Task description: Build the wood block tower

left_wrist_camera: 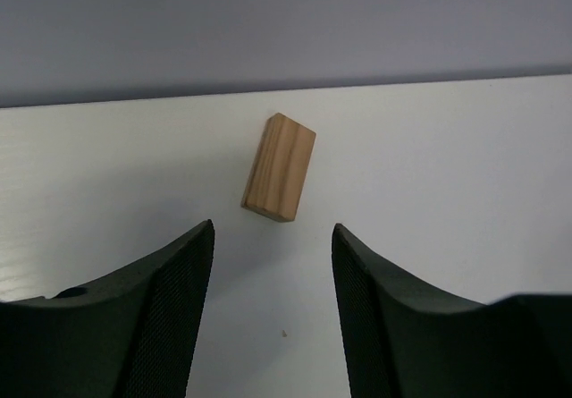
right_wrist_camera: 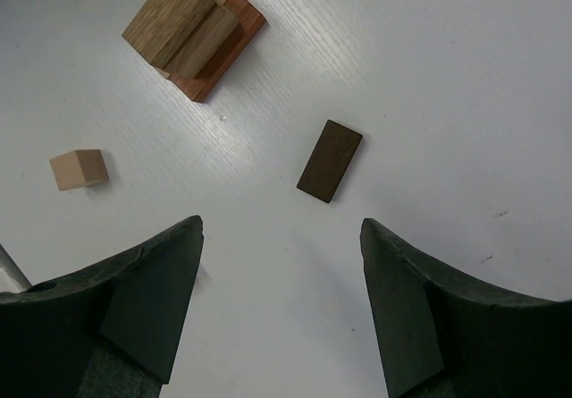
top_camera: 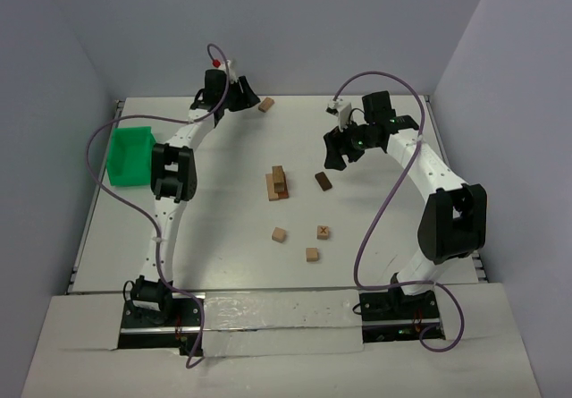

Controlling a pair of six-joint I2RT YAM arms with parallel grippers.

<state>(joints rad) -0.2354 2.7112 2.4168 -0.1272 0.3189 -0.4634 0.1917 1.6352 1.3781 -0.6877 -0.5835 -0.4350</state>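
A short tan wood block (left_wrist_camera: 279, 167) lies on the white table close to the back wall. My left gripper (left_wrist_camera: 273, 237) is open, and the block lies just beyond its fingertips, outside the gap. From above, this block (top_camera: 266, 105) lies right of the left gripper (top_camera: 250, 99). The tower (top_camera: 278, 184) is a low stack at mid-table, also in the right wrist view (right_wrist_camera: 192, 31). A dark brown block (right_wrist_camera: 330, 160) lies flat ahead of my open, empty right gripper (right_wrist_camera: 281, 232). Loose blocks include a cube (top_camera: 280, 234), an X-marked one (top_camera: 323, 232) and another cube (top_camera: 312, 254).
A green tray (top_camera: 130, 156) stands at the table's left edge beside the left arm. Grey walls close the table at the back and on both sides. A small tan cube (right_wrist_camera: 79, 168) lies left of the right gripper's fingers.
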